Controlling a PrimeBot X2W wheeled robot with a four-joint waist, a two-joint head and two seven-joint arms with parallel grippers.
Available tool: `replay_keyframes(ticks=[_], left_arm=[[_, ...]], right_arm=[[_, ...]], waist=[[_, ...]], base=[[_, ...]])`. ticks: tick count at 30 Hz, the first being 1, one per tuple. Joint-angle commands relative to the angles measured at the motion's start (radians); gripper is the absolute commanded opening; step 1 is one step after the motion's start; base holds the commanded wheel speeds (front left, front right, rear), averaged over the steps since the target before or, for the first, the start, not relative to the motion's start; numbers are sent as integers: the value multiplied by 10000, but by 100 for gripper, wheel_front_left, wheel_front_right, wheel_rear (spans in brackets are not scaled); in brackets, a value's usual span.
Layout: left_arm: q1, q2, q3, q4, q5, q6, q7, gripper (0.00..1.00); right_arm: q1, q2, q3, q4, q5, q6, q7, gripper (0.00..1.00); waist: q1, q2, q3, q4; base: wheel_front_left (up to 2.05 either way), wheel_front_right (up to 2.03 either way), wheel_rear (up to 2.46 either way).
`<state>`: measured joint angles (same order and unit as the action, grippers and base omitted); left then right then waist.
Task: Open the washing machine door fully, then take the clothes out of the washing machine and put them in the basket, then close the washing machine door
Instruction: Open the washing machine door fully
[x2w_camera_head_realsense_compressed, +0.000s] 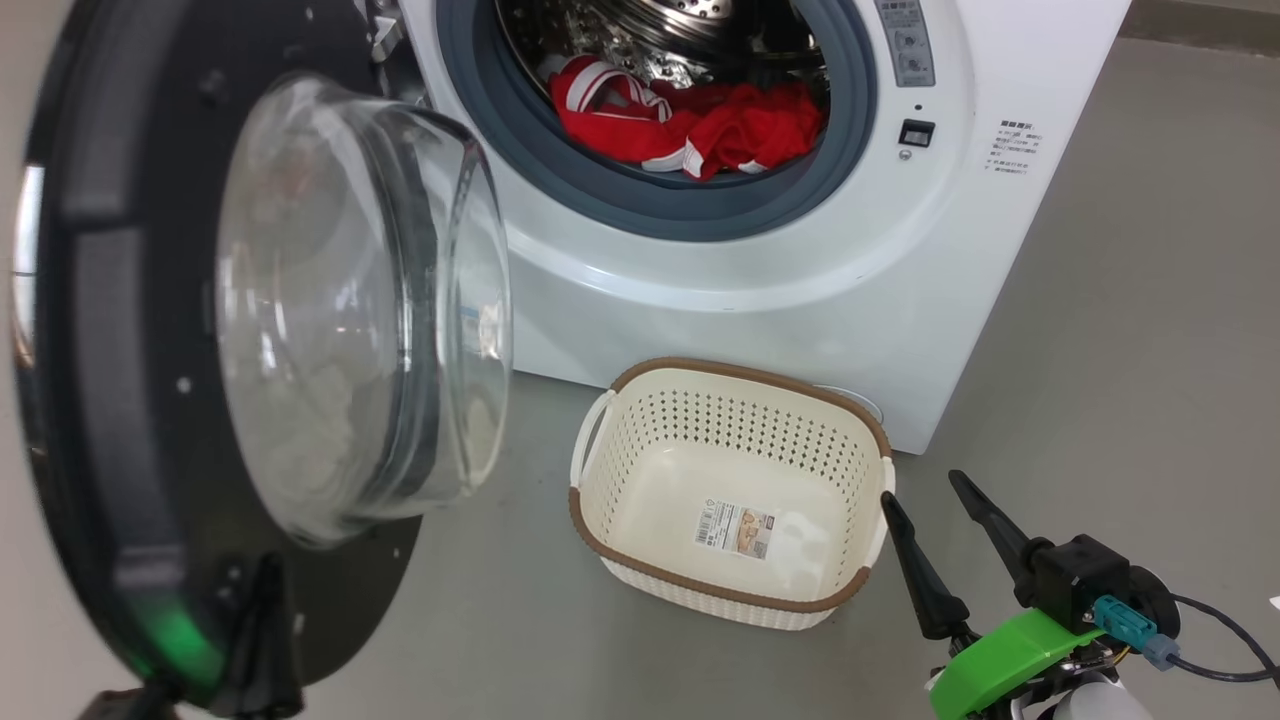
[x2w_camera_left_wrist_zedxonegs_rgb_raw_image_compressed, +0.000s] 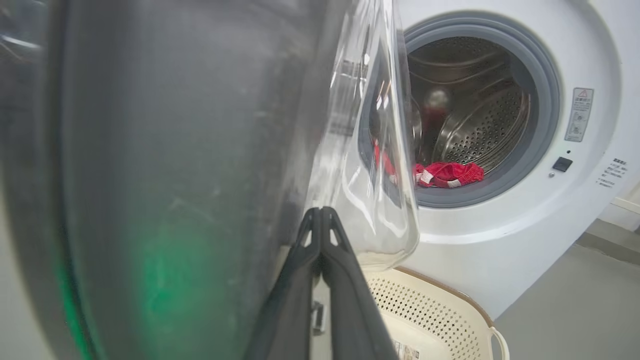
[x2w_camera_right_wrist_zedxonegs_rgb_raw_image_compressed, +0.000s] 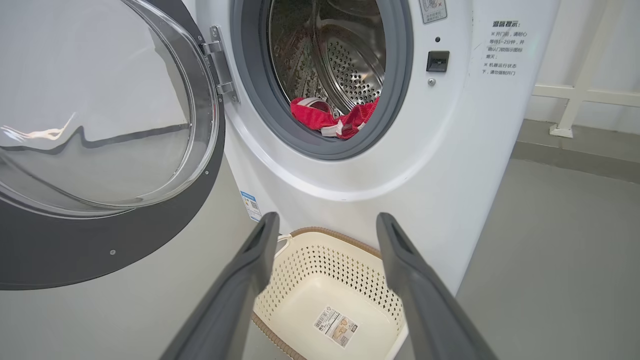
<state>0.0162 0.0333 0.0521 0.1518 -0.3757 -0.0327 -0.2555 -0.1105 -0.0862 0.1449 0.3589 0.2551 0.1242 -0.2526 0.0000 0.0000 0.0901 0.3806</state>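
The washing machine (x2w_camera_head_realsense_compressed: 760, 330) stands with its door (x2w_camera_head_realsense_compressed: 110, 400) swung out to the left, the glass bowl (x2w_camera_head_realsense_compressed: 360, 310) facing the drum. Red clothes (x2w_camera_head_realsense_compressed: 690, 125) with white stripes lie at the drum's front lip. The basket (x2w_camera_head_realsense_compressed: 745, 372) sits on the floor below the opening, bare but for a sticker. My left gripper (x2w_camera_head_realsense_compressed: 268, 575) is shut, resting against the door's lower inner rim; in the left wrist view its tips (x2w_camera_left_wrist_zedxonegs_rgb_raw_image_compressed: 320, 212) point at the door's inner side by the base of the glass bowl. My right gripper (x2w_camera_head_realsense_compressed: 922, 490) is open beside the basket (x2w_camera_right_wrist_zedxonegs_rgb_raw_image_compressed: 330, 260), holding nothing.
Grey floor (x2w_camera_head_realsense_compressed: 1130, 330) stretches to the right of the machine. A black cable (x2w_camera_head_realsense_compressed: 1230, 650) trails from my right wrist. A white rail (x2w_camera_right_wrist_zedxonegs_rgb_raw_image_compressed: 575, 95) stands along the wall behind the machine's right side.
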Motion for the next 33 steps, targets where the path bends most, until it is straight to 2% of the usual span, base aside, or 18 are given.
replay_keyframes(ticks=[1,11,16,33], left_arm=[[-400,169,566,-149,115,124,-63,0],[-1610,196,3017,730,993,-76,-63,0],[-2321,445,4024,1340,1409,-227,-63,0],[-4281,1381,6503,3125,2386,-387,-63,0]], right_arm=[[-160,4,246,-248,69,65,-91,100],[-315,-89,210,-298,19,65,-91,100],[-441,-127,182,-341,-23,65,-91,100],[-950,-300,82,-478,-286,65,-91,100]], waist=[[0,0,15,-12],[0,0,339,-196],[0,0,584,-331],[0,0,1452,-685]], base=[[0,0,0],[0,0,0],[0,0,0],[0,0,0]])
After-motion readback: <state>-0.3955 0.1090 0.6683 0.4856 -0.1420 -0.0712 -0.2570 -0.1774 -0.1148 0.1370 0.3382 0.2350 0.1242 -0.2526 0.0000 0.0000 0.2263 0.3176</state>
